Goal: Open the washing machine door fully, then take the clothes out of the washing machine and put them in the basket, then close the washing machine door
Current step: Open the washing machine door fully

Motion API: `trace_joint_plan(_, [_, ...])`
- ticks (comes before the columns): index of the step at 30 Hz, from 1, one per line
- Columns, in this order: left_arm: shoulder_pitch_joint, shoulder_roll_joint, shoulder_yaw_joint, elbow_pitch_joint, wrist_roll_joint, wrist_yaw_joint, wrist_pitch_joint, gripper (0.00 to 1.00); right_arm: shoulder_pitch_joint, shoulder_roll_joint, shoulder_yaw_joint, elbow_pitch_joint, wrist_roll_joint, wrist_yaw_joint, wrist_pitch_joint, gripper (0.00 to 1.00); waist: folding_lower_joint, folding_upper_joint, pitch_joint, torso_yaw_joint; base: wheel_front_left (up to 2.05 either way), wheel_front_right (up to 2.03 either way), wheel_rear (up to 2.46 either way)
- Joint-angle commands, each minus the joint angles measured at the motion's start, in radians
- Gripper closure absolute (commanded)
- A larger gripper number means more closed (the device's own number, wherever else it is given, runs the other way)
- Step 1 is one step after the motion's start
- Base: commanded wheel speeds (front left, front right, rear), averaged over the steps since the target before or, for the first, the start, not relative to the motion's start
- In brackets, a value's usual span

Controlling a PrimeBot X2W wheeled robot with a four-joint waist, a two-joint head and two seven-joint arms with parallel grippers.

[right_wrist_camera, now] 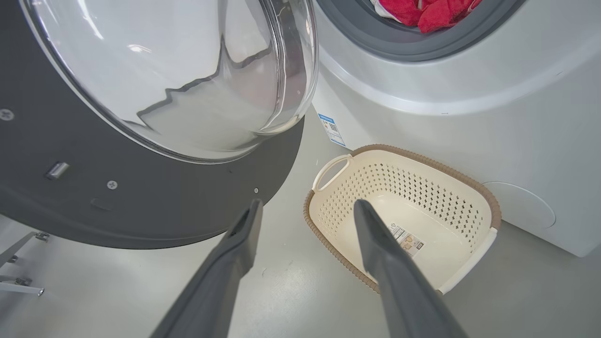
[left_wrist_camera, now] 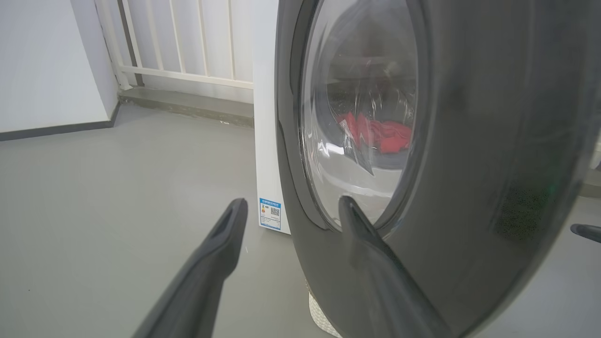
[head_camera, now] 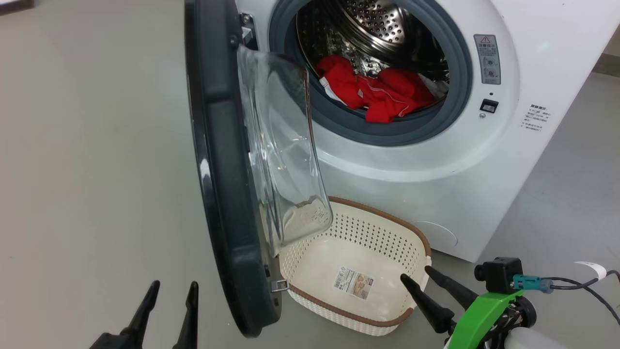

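machine: I'm looking down at the washing machine (head_camera: 436,160) from the head cam, and it's my reference for everything below.
door: the washing machine door (head_camera: 218,169) is swung out from the machine's front on its left side. I see it nearly edge-on, with the glass bowl window (head_camera: 286,145) bulging toward the opening.
clothes: the red clothes (head_camera: 382,92) with white trim are piled low in the steel drum (head_camera: 378,24). One fold spills onto the grey gasket (head_camera: 387,133) at the mouth of the machine.
basket: the basket (head_camera: 382,215) sits on the floor (head_camera: 97,145) right against the machine's front, below the opening. Its label sticker (head_camera: 353,283) shows on the bare bottom.
left gripper: the left gripper (head_camera: 174,286) is on the outer side of the door, away from the machine's opening. Its fingers are spread with nothing between them. On my left wrist feed one finger overlaps the door's black rim, but I can't tell if it touches.
right gripper: the right gripper (head_camera: 414,272) is in front of the machine, at the basket's near rim. Its fingers are apart and gripping nothing.
sticker: a small blue label (left_wrist_camera: 270,213) sits low on the machine's left side.
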Motion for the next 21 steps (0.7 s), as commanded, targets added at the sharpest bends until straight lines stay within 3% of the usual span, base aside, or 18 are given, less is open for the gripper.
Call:
trace_joint_plan(1, [-0.015, 0.009, 0.038, -0.019, 0.003, -0.004, -0.012, 0.00, -0.034, -0.011, 0.003, -0.003, -0.037, 0.008, -0.019, 0.00, 0.0000, -0.0001, 0.002, -0.001, 0.00, 0.00, 0.00])
trace_joint_plan(14, [-0.023, 0.009, 0.043, -0.016, 0.000, -0.004, -0.012, 0.00, 0.097, 0.106, -0.394, -0.132, -0.492, 0.008, -0.022, 0.00, 0.0000, -0.0001, 0.016, -0.008, 0.00, 0.00, 0.00])
trace_joint_plan(21, [-0.033, 0.009, 0.045, -0.013, 0.000, -0.005, -0.012, 0.00, 0.171, 0.173, -0.545, -0.241, -0.684, 0.008, -0.022, 0.00, 0.0000, -0.0001, 0.022, -0.004, 0.00, 0.00, 0.00])
